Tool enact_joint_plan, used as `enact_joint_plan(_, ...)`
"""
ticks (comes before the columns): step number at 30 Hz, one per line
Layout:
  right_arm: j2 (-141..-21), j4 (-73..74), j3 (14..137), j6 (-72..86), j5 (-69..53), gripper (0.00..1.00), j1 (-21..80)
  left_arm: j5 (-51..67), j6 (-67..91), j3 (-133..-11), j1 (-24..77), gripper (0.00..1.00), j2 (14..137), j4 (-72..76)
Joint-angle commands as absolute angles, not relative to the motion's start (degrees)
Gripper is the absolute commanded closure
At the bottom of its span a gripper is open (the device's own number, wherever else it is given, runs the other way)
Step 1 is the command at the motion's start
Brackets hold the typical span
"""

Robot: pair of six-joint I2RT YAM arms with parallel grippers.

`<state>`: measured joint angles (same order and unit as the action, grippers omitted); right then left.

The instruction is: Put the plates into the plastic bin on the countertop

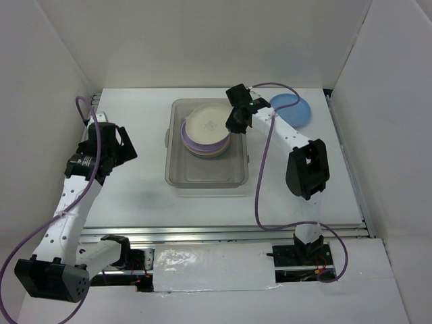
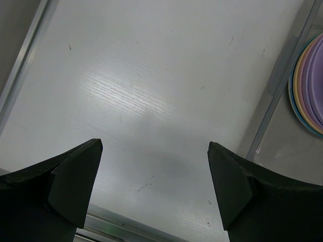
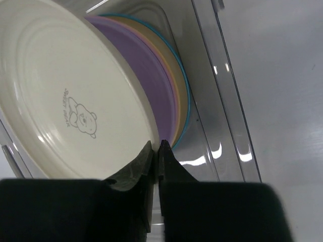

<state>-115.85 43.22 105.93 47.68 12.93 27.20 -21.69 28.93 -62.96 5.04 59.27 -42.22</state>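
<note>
Overhead looks down from behind; wrist views close; all share plates (image 1: 204, 128).

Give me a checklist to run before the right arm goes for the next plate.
1. Cream plate on top of the stack inside the plastic bin: not ok; the right gripper still holds it tilted above the stack.
2. Right gripper free of the cream plate: not ok; its jaws are shut on the rim.
3. All plates binned: not ok; the blue plate lies on the countertop beyond the bin's right side.
4. Left gripper open and holding nothing: ok.
5. Left gripper out of the bin: ok; it hangs over bare countertop to the bin's left.
</note>
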Motion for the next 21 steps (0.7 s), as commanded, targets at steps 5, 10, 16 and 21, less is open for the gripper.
enact_joint_plan(5,-110.1,36.0,101.1,46.3,3.9,0.01,26.9,-20.2,29.0,-62.9,4.7,0.01,59.7,-40.2)
enact_joint_plan(10,-101.6,31.2,97.8,44.6,-2.9,0.0,24.6,-20.1,29.0,-62.8,4.7,0.01,59.7,-40.1)
enact_joint_plan(16,-94.0,34.3,94.2,43.9,-0.7,0.0,12.3,-20.0,28.8,-62.8,4.7,0.01,59.5,-40.1)
enact_joint_plan(21,-102.4,39.4,96.9,43.9,7.2,0.0,2.3,-19.4,28.7,-62.8,4.8,0.01,59.3,-40.1)
